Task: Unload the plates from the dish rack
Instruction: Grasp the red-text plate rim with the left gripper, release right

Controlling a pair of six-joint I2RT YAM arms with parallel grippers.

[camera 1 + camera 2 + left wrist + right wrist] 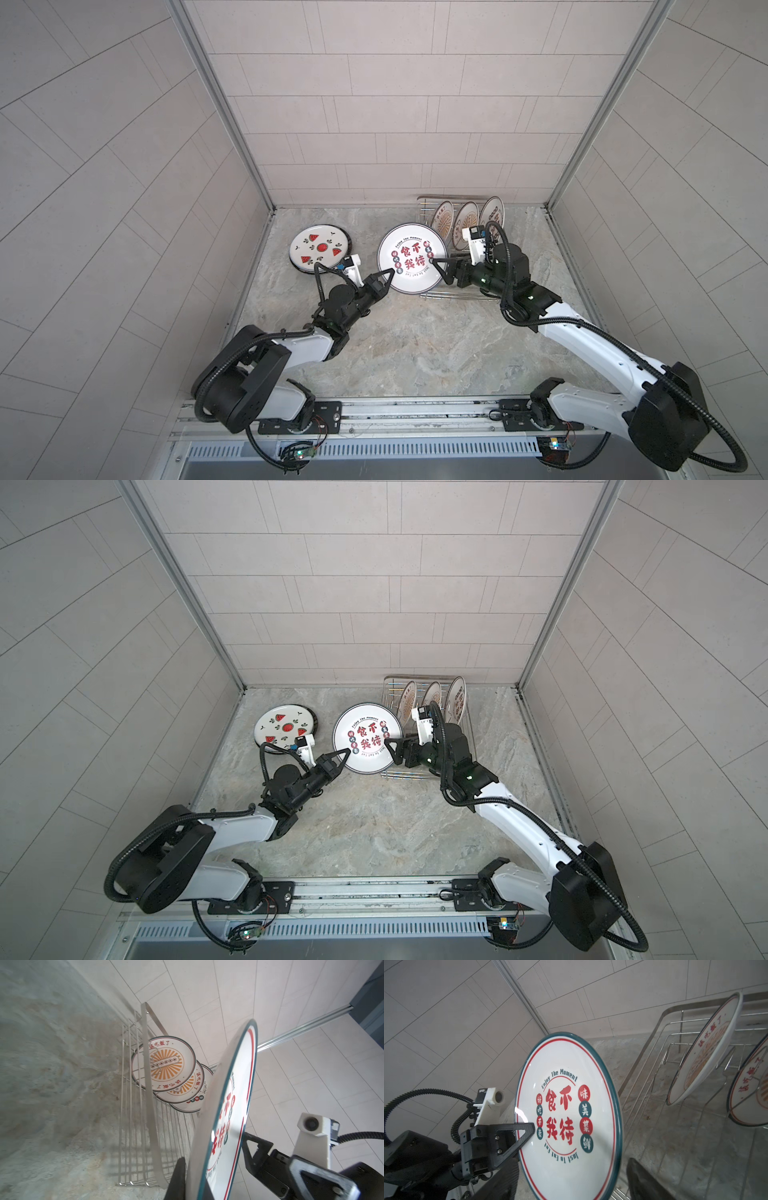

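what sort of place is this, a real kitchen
Probably a mock kitchen test cell: tile-look wall panels in aluminium framing, a stone-look counter, and two robot arms on a rail by a dish rack.

The bottom plate (350,246) is basically buried under the watermelon plate (319,248), just a dark sliver of rim showing in both top views. The rack's (440,198) near half is mostly blocked by the character plate (411,258) and right arm (509,266), and the second sunburst plate (749,1093) runs off the right wrist view's edge.
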